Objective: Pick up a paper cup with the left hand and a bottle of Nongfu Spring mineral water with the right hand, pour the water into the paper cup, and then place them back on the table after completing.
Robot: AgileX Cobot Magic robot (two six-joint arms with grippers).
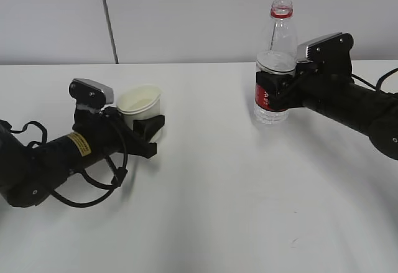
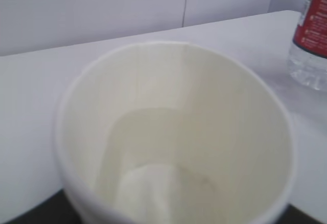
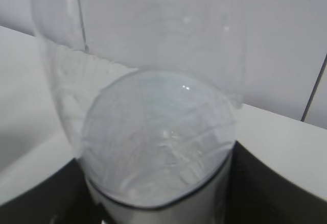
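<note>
Two arms each had an item in grip, w/ cup (image 1: 140,104) at left-centre of the exterior frame and bottle (image 1: 274,68) at upper right. Left tool (image 1: 148,130) was clamped on the cup's lower wall; cup looked upright, rim slightly squashed, at or just off the desk (image 1: 217,211) — couldn't tell if lifted. Left wrist view showed water in the cup, bottle label at far right edge of that frame. Right tool (image 1: 277,92) was clamped on the bottle at the red label band; bottle upright, no cap seen, water (image 1: 271,112) only in the lower part, base touching or just above the desk.

Judgement: step in hand was move apart & set back on the desk, pour done. To do it well: lower both onto the desk before letting go, keep the bottle upright since the mouth is open, keep the cup level & avoid more squeeze on the soft paper wall. Risk: spill if either tilts while the two are well apart, as they were.

Cup sat between left tool's fingers; bottle between right tool's fingers, neck rising above the wrist camera.
</note>
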